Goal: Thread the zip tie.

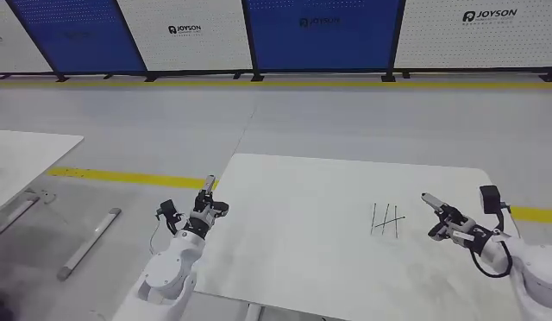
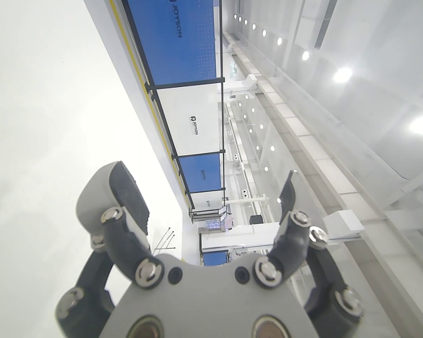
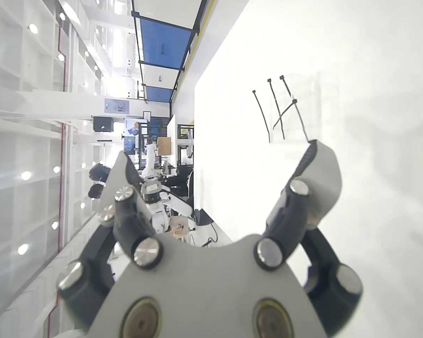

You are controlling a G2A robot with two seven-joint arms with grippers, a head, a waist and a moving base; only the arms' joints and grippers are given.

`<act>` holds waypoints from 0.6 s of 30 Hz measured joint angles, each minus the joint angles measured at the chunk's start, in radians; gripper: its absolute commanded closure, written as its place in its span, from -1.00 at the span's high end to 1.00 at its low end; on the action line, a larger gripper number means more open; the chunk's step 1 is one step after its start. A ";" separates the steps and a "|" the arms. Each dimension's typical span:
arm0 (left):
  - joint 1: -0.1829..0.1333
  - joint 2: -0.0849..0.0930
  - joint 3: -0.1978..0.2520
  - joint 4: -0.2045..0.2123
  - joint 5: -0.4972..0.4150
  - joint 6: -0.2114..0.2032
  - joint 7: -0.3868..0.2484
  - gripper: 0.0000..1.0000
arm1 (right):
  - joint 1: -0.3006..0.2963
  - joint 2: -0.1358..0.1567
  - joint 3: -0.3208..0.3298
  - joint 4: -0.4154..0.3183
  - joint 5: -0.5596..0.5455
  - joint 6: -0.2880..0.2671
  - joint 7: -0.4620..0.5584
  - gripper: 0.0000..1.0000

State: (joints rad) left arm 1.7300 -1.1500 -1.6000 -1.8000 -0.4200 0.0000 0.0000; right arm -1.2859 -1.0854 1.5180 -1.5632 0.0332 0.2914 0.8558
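The right pincer [image 3: 218,151] is spread wide with nothing between its jaws. It hangs over the right part of the counter [image 1: 293,243], and the zip ties [image 3: 280,110] lie near it, just beyond its fingertips. The left pincer [image 2: 206,174] is also spread and empty. It sits at the counter's left edge, in the lower left of the top view, well apart from the ties.

The likeliest trouble is the pickup. The ties lie flat and thin on a hard surface, so closing jaws may skid over a strap instead of getting hold of it. One tie crosses its neighbours, and a pinch at that spot could take two at once or drag the whole bunch askew. Threading looks harder again, because the slot in each head is tiny. A slight misalignment between the two arms would make the tail miss or buckle. A grip far from the tip would leave the tail free to flex and wander.

The ties are slender black straps, each with a small square head at one end. About four lie right of centre in the top view. Three run roughly side by side and one lies slantwise across them. All are open, and none is looped or threaded.
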 measured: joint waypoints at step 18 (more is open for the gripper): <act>0.000 0.000 0.000 0.000 0.000 0.000 0.000 1.00 | 0.164 0.007 -0.095 0.159 -0.050 0.010 0.221 1.00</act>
State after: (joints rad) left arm 1.7300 -1.1500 -1.6000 -1.8000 -0.4200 0.0000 0.0000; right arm -1.1221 -1.0781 1.4233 -1.4041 -0.0166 0.3011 1.0765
